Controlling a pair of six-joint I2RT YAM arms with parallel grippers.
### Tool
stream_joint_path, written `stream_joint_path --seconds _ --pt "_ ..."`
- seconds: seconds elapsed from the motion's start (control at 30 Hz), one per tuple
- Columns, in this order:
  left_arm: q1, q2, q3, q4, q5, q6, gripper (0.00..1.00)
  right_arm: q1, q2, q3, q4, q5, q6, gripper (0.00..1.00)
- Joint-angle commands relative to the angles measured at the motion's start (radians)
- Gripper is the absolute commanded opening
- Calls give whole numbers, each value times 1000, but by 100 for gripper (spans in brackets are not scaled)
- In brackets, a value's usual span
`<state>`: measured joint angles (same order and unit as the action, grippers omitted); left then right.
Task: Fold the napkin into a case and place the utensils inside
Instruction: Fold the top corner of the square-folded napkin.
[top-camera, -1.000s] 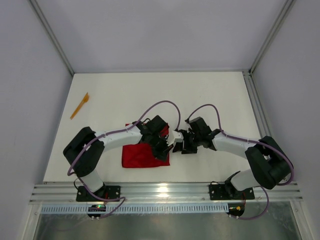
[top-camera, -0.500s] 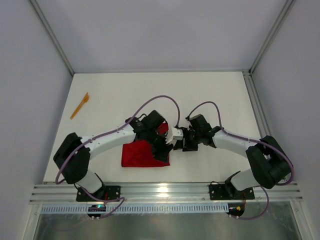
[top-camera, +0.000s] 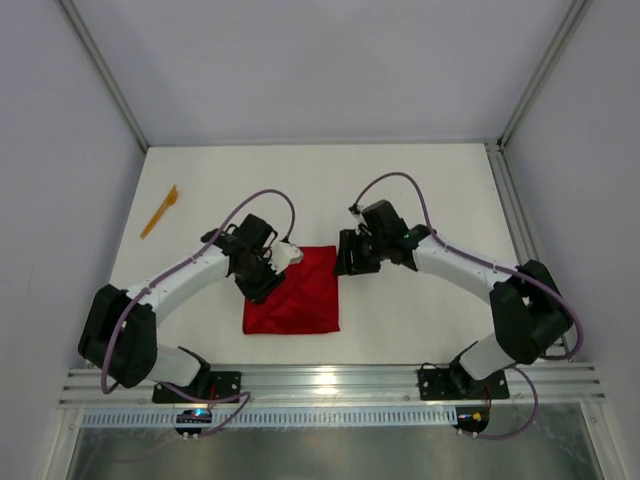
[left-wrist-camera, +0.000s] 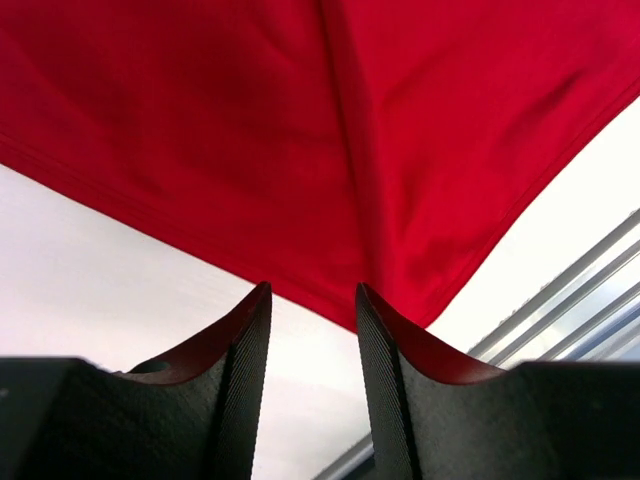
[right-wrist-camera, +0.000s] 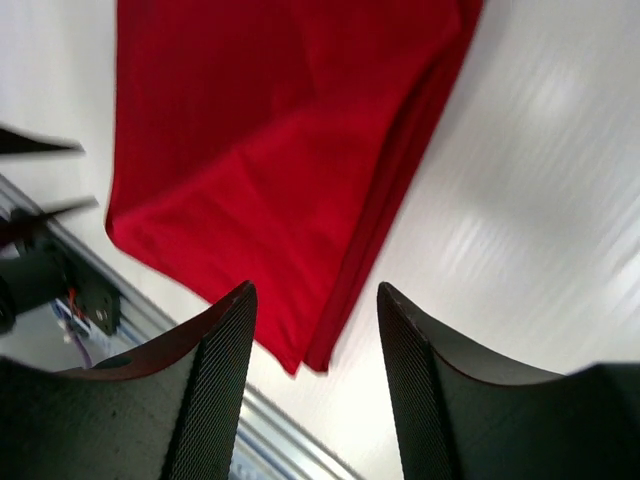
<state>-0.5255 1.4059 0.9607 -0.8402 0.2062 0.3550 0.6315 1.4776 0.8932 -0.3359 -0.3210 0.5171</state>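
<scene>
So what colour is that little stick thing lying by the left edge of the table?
Orange. The utensil shows only in the top external view.

Napkin (top-camera: 292, 305) was soft red cloth, faintly sheeny, table (top-camera: 430, 200) was smooth, white, slightly glossy, utensil (top-camera: 160, 211) was orange plastic, near-edge rail (top-camera: 330, 381) was bare metal, left fingers (left-wrist-camera: 240, 390) were black, finely textured.
</scene>
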Motion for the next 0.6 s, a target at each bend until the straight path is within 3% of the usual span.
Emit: stream_joint_path --seconds 0.0,0.23,0.4,0.57 --pt "-22 -24 -54 -19 -85 38 42 -36 127 199 -56 0 -109 57" --pt "-57 -44 -73 -30 -44 33 42 -69 332 418 -129 13 -186 53" --pt "-114 -38 -111 -25 -36 47 39 -82 381 434 -77 -45 -170 22" --pt "-139 -22 -125 -16 -36 55 38 -90 440 449 -66 -78 -143 16"
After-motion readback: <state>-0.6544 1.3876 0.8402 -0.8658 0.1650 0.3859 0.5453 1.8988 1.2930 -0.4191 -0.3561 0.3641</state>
